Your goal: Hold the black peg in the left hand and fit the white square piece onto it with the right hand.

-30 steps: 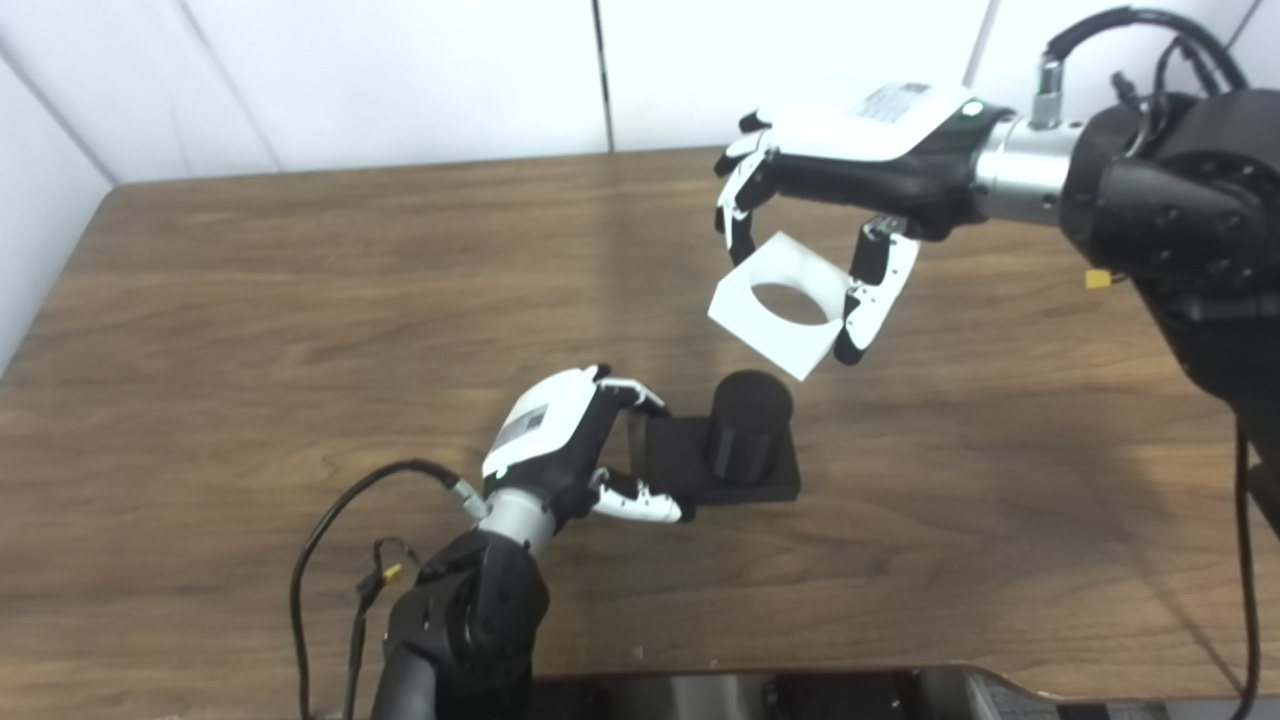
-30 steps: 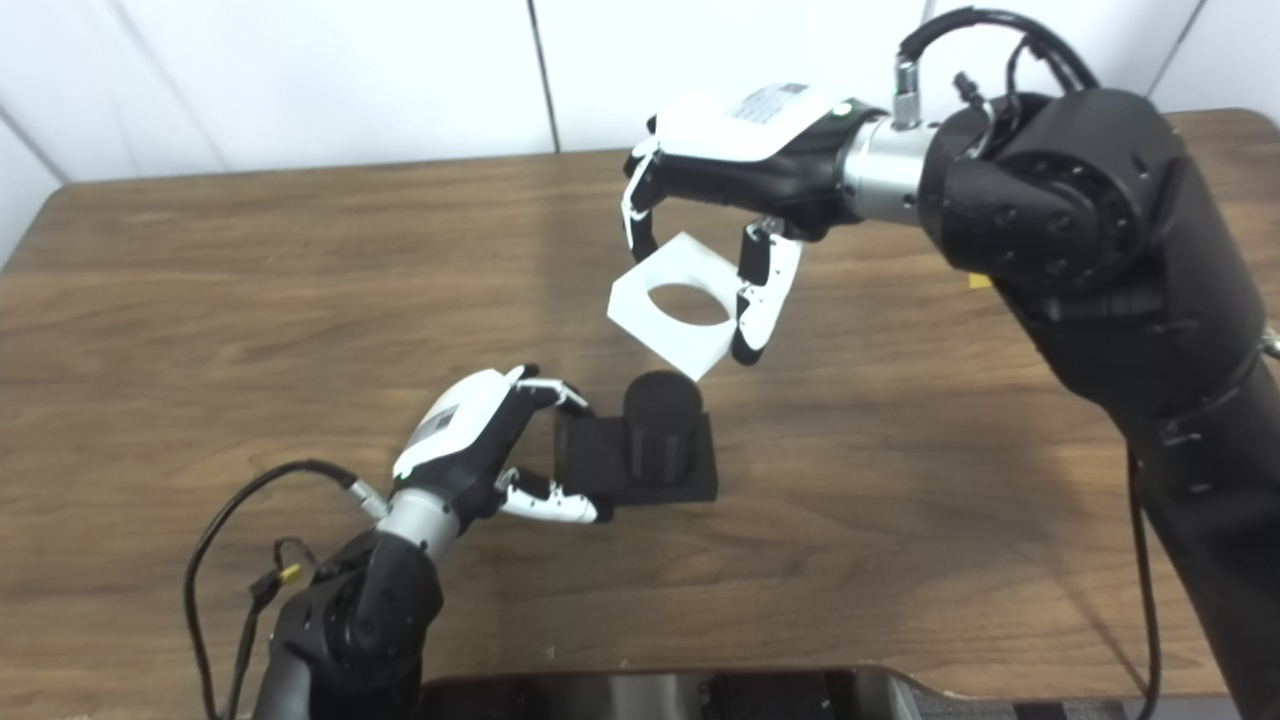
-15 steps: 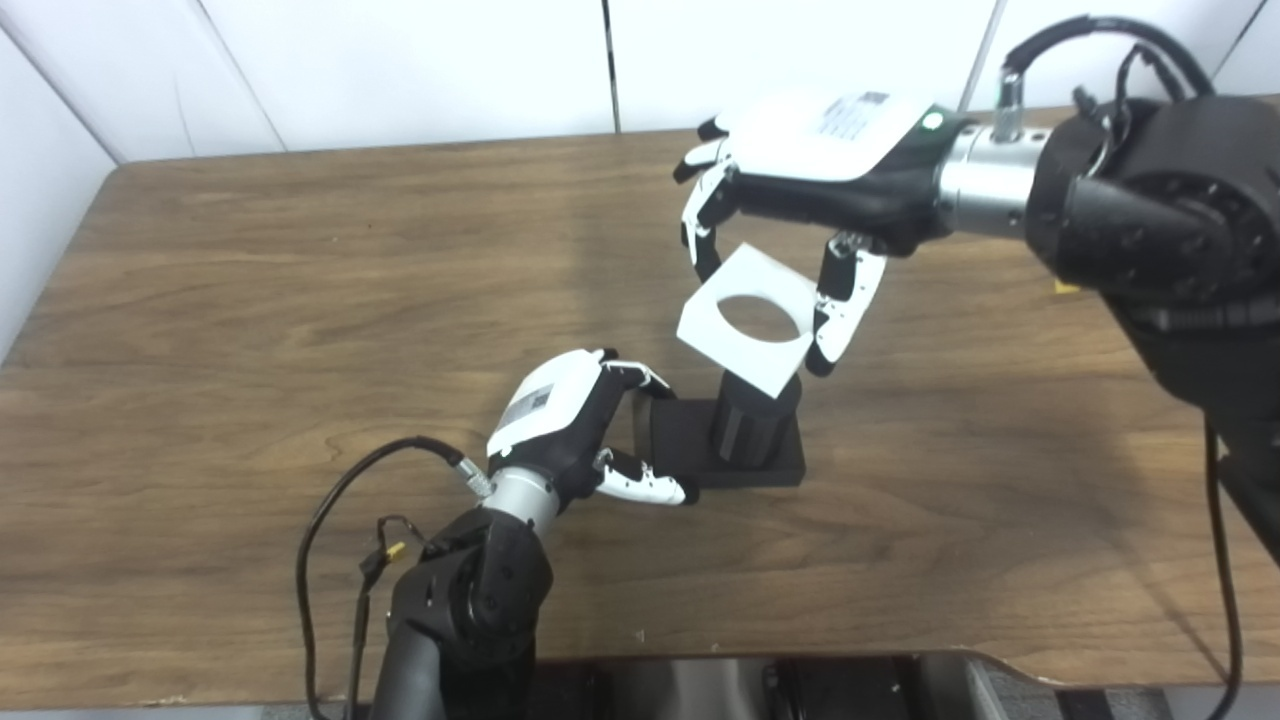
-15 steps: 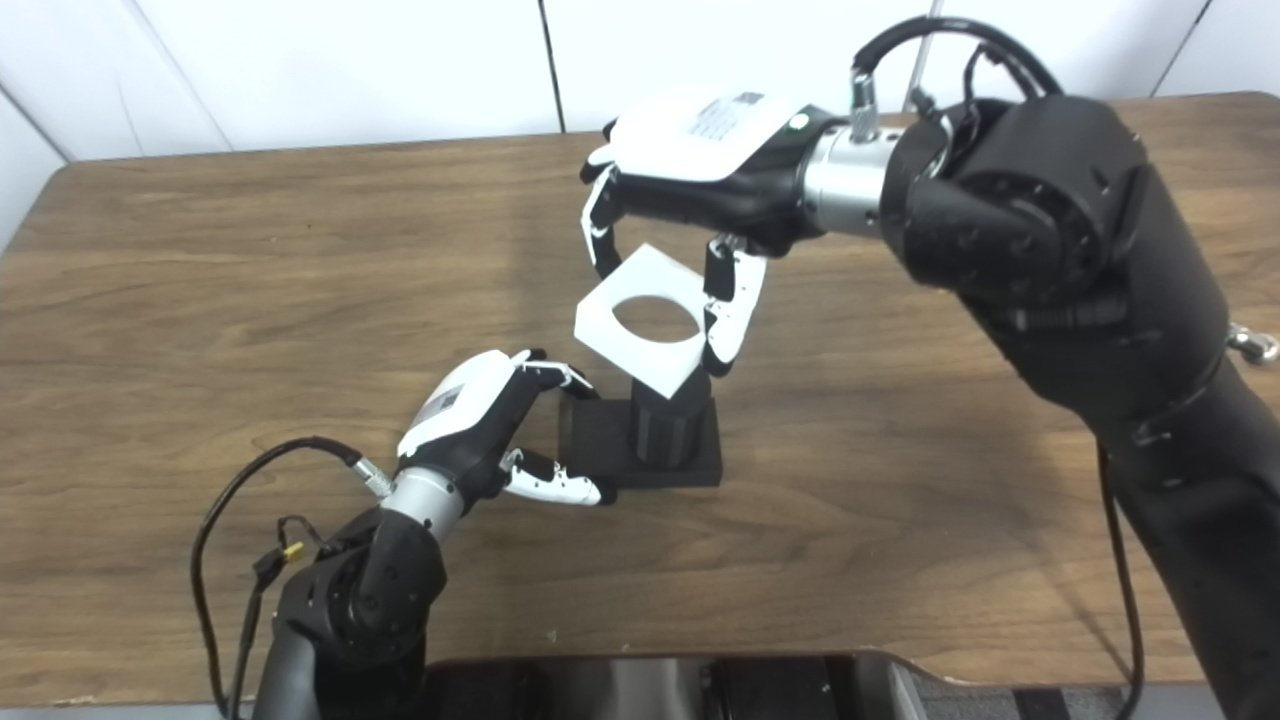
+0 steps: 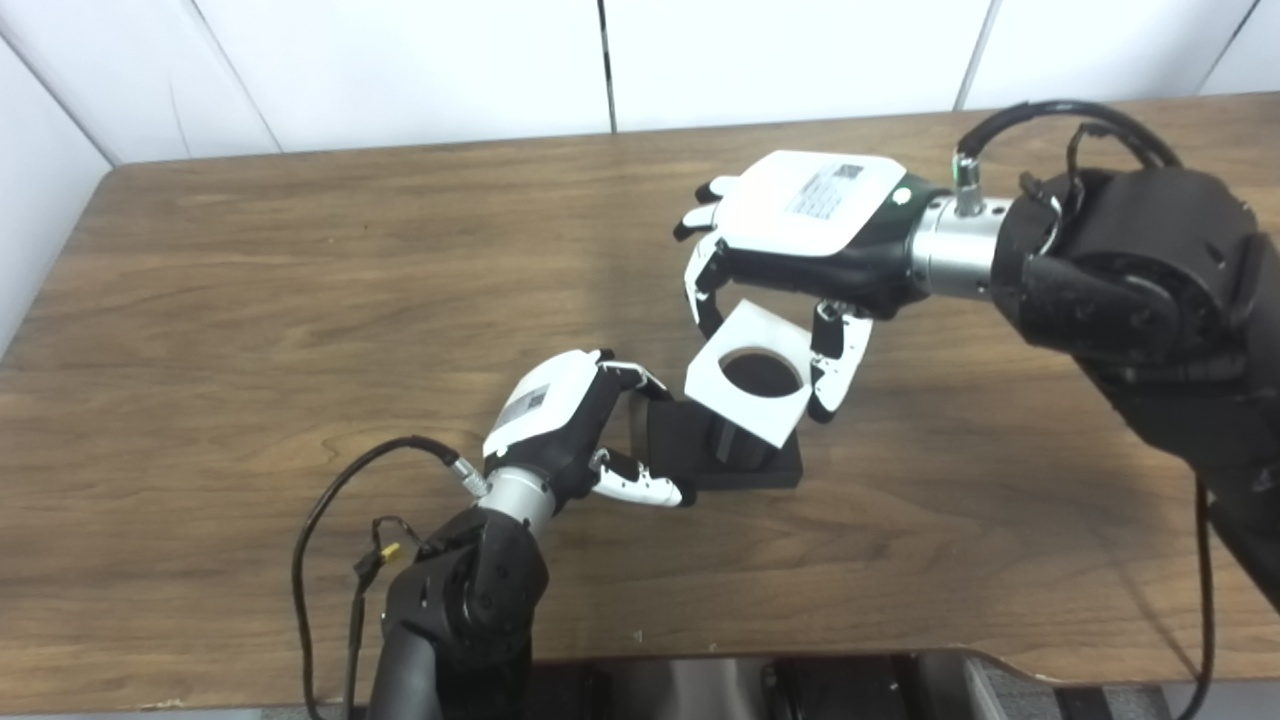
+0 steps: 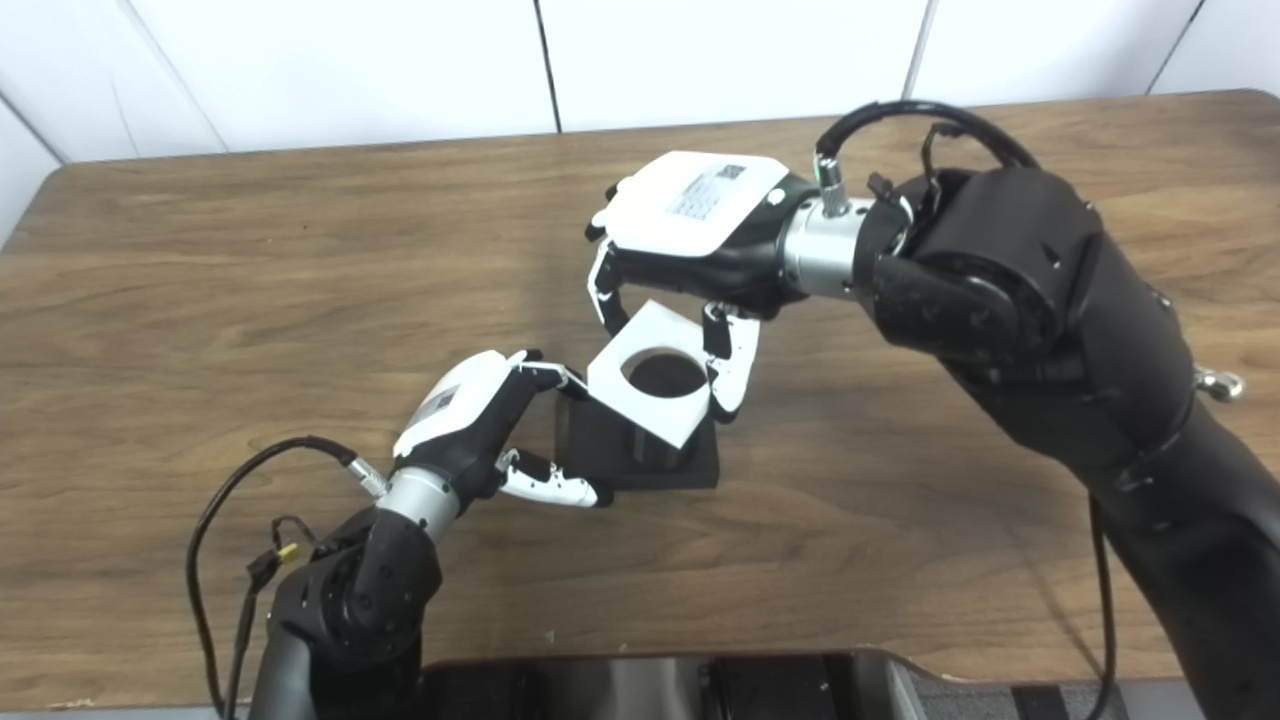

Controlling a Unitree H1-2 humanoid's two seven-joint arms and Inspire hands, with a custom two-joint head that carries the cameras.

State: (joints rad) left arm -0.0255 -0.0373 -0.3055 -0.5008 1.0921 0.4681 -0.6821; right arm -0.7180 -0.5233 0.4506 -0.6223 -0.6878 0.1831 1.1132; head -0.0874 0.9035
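The black peg [image 5: 757, 372], a round post on a square black base [image 5: 680, 445], stands on the table near its middle. My left hand [image 5: 560, 425] grips the base's left edge between fingers and thumb. My right hand [image 5: 800, 235] holds the white square piece [image 5: 722, 392] by its corners from above, tilted slightly. The peg's top shows through the piece's round hole, and the piece sits around the upper part of the post; how far down it has gone I cannot tell.
The brown wooden table [image 5: 250, 300] spreads out on all sides. A black cable [image 5: 340, 500] loops off my left wrist near the front edge. White wall panels [image 5: 400, 60] stand behind the table's far edge.
My right hand has carried the white piece down and leftward, from above and right of the peg until its hole sits over the peg's top. The left hand keeps its hold on the base.
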